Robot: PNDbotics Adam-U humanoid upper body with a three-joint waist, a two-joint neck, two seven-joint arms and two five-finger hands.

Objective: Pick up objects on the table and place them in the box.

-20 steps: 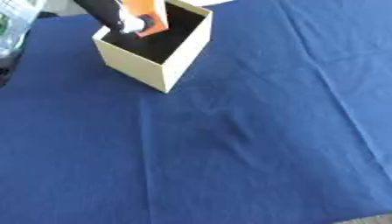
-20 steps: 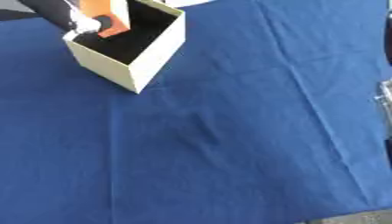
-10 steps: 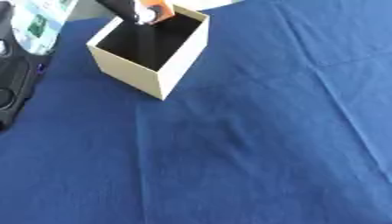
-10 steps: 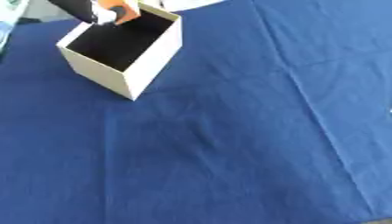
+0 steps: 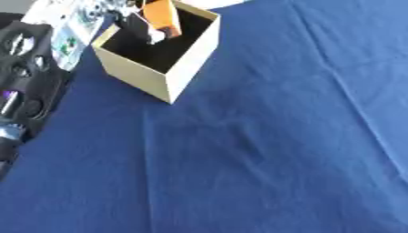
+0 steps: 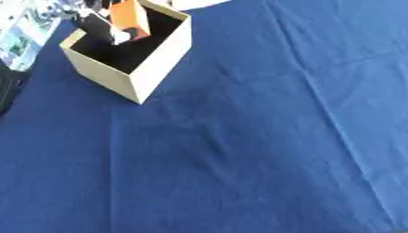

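**Orange piece over the box mouth**

The orange object (image 5: 162, 14) sits tilted at the box (image 5: 190, 59) opening, partly inside, near its far wall. My left hand (image 5: 137, 28) is dark against the box's black interior; I can't tell how its fingers stand. I'd lower straight, clear of the rim, then release. The left eye view shows black equipment (image 5: 24, 82) along the left edge; the right eye view shows barely a sliver.

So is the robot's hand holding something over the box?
Yes, the left hand holds an orange thing by its lower end, over the open box. The exact grip is too blurred to tell.
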